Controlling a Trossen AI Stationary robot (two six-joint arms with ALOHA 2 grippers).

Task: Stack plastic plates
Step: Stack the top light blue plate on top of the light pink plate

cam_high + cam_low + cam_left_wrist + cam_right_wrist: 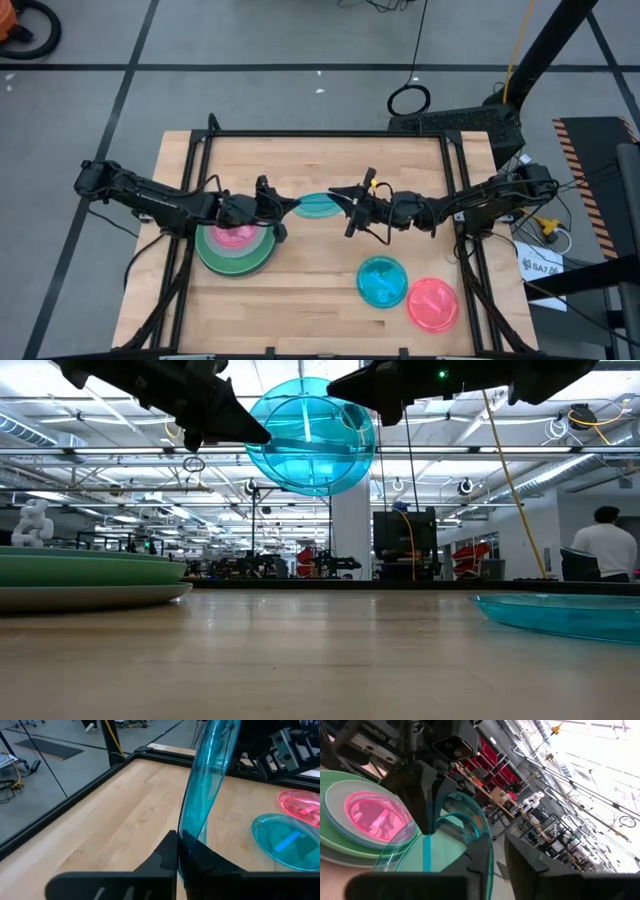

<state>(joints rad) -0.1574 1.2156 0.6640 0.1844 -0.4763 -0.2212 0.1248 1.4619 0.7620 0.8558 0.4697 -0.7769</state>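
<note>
A translucent cyan plate (318,205) stands nearly on edge in the air over the table's middle, between my two grippers. My left gripper (293,205) is shut on its left rim. My right gripper (338,200) is open at the plate's right rim, with one finger on either side of it (497,854). A stack of plates (237,250), grey at the bottom, green ones above and a pink one (235,236) on top, lies flat at the table's left. A second cyan plate (382,281) and a pink plate (433,304) lie flat at the near right. My left gripper pinches the cyan plate's rim (189,832) between its two fingers, coming nearly level from the table's left. The plate stands on edge beyond the fingertips, lifted clear of the table. My right gripper has the opposite rim (488,842) between its open fingers; whether a finger touches it, I cannot tell.
A black frame (330,135) runs around the wooden table top. Bare wood lies at the far side and under the lifted plate. In the low view the stack (90,572) is at the left and the flat cyan plate (570,612) at the right.
</note>
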